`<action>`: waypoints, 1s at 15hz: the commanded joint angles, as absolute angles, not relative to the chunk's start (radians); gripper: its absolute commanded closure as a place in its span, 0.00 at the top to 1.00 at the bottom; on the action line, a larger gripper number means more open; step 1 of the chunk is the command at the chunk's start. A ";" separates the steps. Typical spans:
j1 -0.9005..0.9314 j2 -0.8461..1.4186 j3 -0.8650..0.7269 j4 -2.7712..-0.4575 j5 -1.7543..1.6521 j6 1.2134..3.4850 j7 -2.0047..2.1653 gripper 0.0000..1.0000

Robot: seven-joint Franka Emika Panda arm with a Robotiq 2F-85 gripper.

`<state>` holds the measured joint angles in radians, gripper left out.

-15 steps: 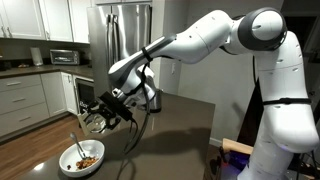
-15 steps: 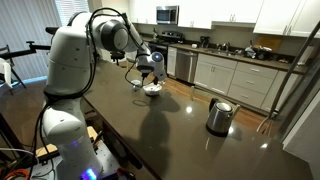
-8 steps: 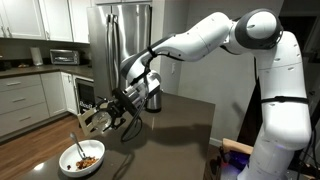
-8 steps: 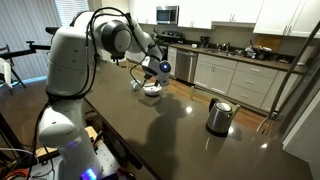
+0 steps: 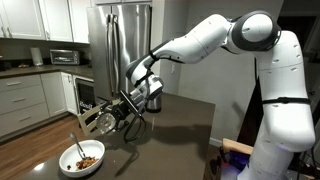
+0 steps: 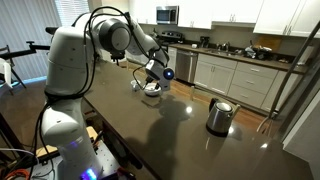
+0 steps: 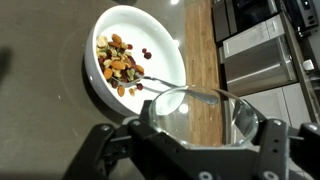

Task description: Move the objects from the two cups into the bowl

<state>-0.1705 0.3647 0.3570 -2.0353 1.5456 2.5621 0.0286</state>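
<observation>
The gripper (image 7: pixel 200 138) is clamped around the glass cup (image 7: pixel 197 108), one finger on each side of the wall, so it is grasping the cup rather than hanging free. In an exterior view the gripper (image 5: pixel 108 120) holds the cup (image 5: pixel 95 121) tipped well over, mouth leaning out and down, in the air above and a little to one side of the bowl (image 5: pixel 66 165). The cup touches neither the bowl nor the table (image 6: pixel 180 135).

From the wrist view the glass looks empty: the wooden floor and the bowl's edge show straight through it, and no bits can be seen inside. The bowl (image 7: pixel 165 35) sits on the dark table and holds a heap of small brown-orange bits (image 7: pixel 118 62) gathered at one side, most of the white inside being bare. A thin metal spoon (image 7: pixel 165 83) rests with its end among the bits, and its handle runs out over the rim towards the cup.

Judging by this, the glass cup's share is probably in the bowl already, so that half of the job looks done. What seems left for this cup is to bring it upright and set it down. The whitish cup stands on the table just beside the bowl, but whether it is full or emptied cannot be told. The steel kettle (image 6: pixel 219 116) stands well apart and has no part in the job.
</observation>
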 commanded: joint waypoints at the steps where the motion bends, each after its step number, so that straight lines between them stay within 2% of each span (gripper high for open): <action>1: -0.068 0.351 0.245 -2.033 1.569 2.528 0.031 0.82; 2: -0.067 0.350 0.245 -2.033 1.569 2.528 0.031 0.82; 3: -0.071 0.358 0.244 -2.025 1.576 2.521 0.046 0.57; 15: -0.038 0.375 0.055 -2.054 1.754 2.264 0.179 0.57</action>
<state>-0.0351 0.3769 0.0869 -2.0384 1.6910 2.3241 0.1545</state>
